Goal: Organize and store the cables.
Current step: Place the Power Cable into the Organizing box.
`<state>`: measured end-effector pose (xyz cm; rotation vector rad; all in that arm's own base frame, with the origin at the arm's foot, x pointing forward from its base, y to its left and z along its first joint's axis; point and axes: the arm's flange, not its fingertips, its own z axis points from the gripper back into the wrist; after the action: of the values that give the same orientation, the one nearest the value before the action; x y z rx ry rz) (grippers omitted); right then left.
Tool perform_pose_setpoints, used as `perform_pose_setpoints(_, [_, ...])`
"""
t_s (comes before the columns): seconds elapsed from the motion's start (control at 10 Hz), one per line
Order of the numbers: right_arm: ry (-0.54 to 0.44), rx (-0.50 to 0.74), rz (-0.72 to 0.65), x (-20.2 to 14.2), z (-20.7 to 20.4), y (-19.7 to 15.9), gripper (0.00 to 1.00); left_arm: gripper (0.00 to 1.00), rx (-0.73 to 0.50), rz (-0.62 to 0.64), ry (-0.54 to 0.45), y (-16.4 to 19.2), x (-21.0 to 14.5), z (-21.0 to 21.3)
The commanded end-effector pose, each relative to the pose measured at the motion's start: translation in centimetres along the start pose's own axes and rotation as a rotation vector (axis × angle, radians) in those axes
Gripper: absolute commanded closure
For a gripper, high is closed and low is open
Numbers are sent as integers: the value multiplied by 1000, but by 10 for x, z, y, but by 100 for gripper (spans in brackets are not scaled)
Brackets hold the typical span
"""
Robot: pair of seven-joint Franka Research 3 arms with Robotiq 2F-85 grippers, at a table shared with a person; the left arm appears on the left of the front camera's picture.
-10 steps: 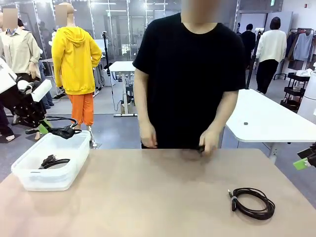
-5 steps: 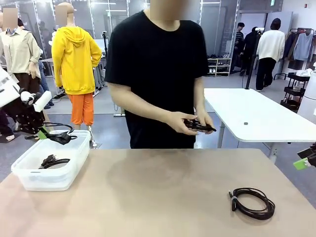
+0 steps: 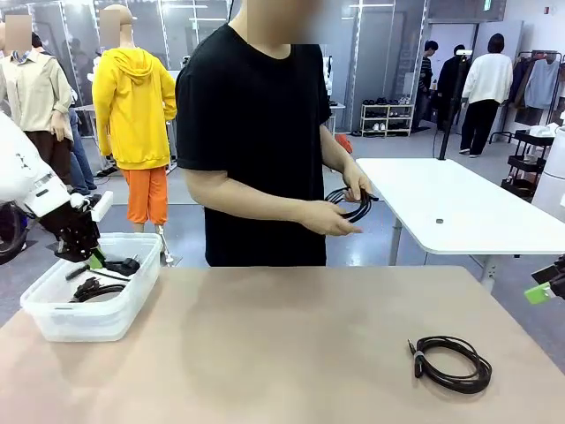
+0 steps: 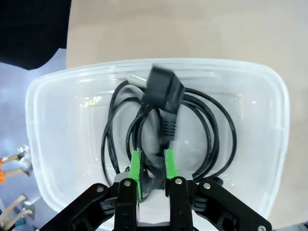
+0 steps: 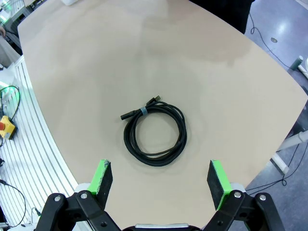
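Stretching out under both robot arms is the big tan worktop (image 3: 265, 353). A person (image 3: 256, 132) in a black shirt stands at its far side, across from both robot hands. The person's hands (image 3: 340, 216) hold up a looped cable (image 3: 351, 201) in the air, well away from each robot hand.

A clear box (image 3: 53, 322) sits on the worktop right under the left hand (image 3: 88, 259). In the left wrist view the white rim of the box goes all the way round the left hand (image 4: 152, 166). A plug cable (image 4: 166, 110) lies in loops in the box just past the fingertips. Its cord runs down between the two green pads (image 4: 136, 166). The pads stand a little way apart, one on each side of the cord. I cannot tell if they pinch it or not. In the front view a small black cable (image 3: 93, 289) lies on the box floor, just below that hand.

The right hand (image 5: 161, 179) is spread very wide and has nothing in it. A coiled cable (image 5: 155, 131) lies flat on the worktop a little way ahead of its fingertips, not touching them. One small plug end sticks out of the coil on the side away from that hand.
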<state>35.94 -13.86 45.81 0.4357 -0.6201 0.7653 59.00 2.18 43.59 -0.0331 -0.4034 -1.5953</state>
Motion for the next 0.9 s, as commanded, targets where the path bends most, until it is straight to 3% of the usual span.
perform_pose_setpoints(0.0, [-9, 7, -15, 2, 0, 0, 0, 30, -27, 19, 34, 6, 3, 11])
perform_pose_setpoints(0.1, [-9, 7, -15, 2, 0, 0, 0, 0, -54, 21, 54, 3, 4, 11])
perform_pose_setpoints(0.3, [-9, 7, -15, 2, 0, 0, 0, 0, -56, 39, 88, -2, 11, 17])
perform_pose_setpoints(0.4, [-9, 7, -15, 2, 0, 0, 0, 14, -58, 47, 90, -7, 14, 21])
perform_pose_setpoints(0.6, [-9, 7, -15, 2, 0, 0, 0, 0, -60, 101, 109, -16, 16, 25])
perform_pose_setpoints(0.8, [-9, 7, -15, 2, 0, 0, 0, 0, -60, 159, 102, -24, 20, 26])
